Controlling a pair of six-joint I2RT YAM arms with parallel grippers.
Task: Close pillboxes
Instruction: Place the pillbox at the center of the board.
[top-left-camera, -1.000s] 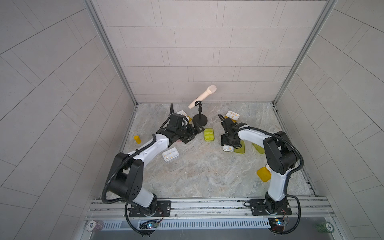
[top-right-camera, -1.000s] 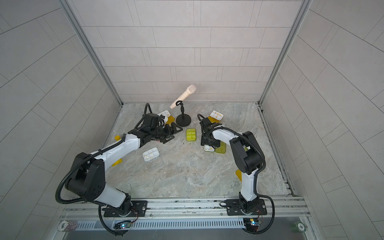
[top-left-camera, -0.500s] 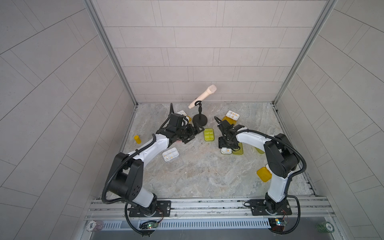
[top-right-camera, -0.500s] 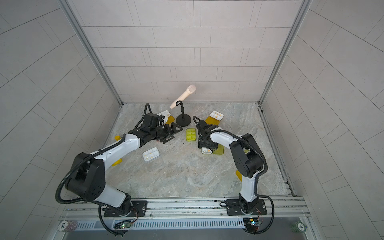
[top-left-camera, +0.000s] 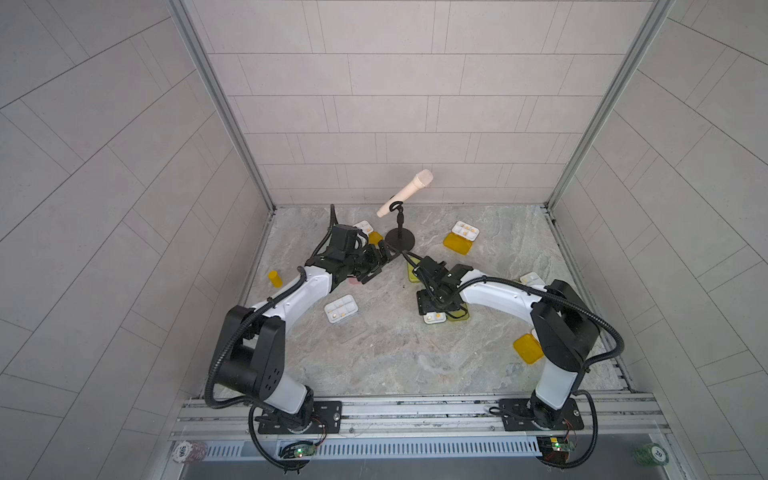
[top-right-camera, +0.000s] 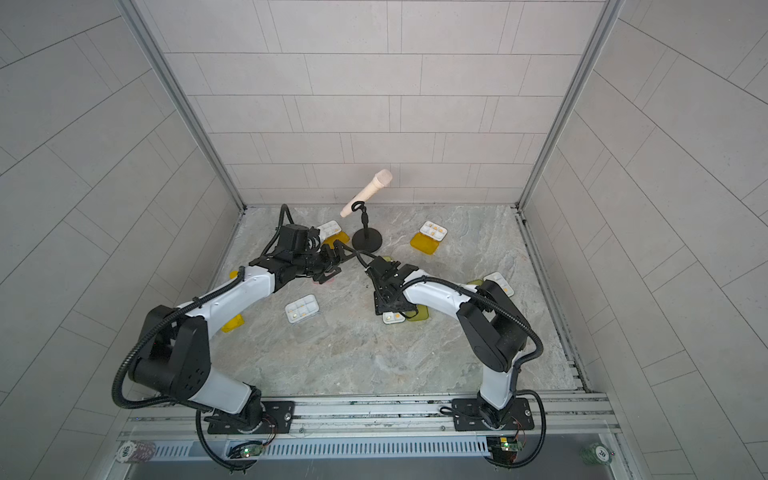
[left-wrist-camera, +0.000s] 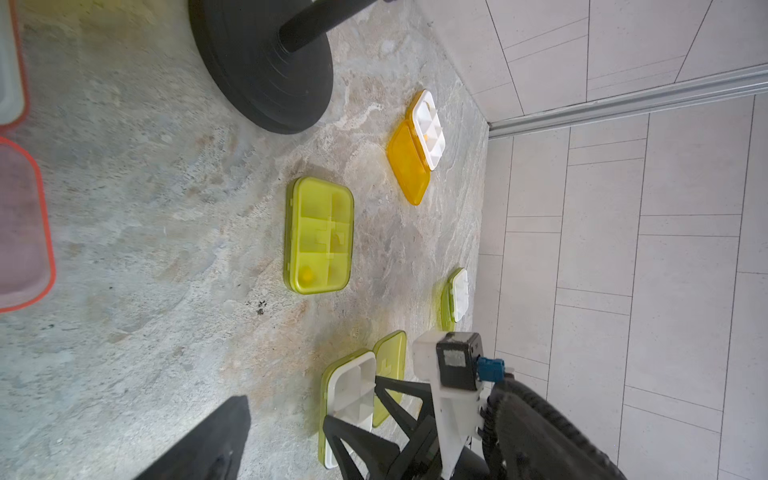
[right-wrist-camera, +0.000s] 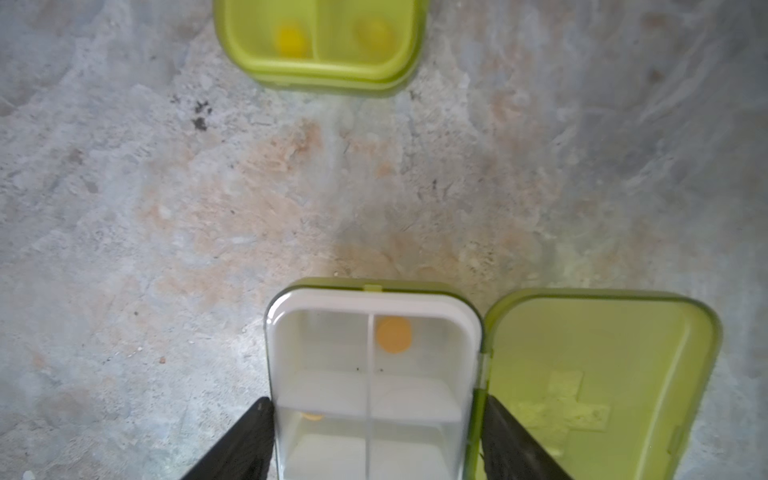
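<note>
Right gripper (right-wrist-camera: 376, 401) pinches the open white plastic pillbox tray (right-wrist-camera: 332, 345) (translucent lime-green lid (right-wrist-camera: 598, 374) flat beside it), so I'd hold steady while folding that lid over.

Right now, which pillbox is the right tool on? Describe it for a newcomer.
From the black mic stand base, come toward the robot's bases past the closed lime pillbox. Next is the open lime pillbox, the right tool shut on its white tray. Unlike that neighbour, its green lid lies flat open beside the tray.
</note>
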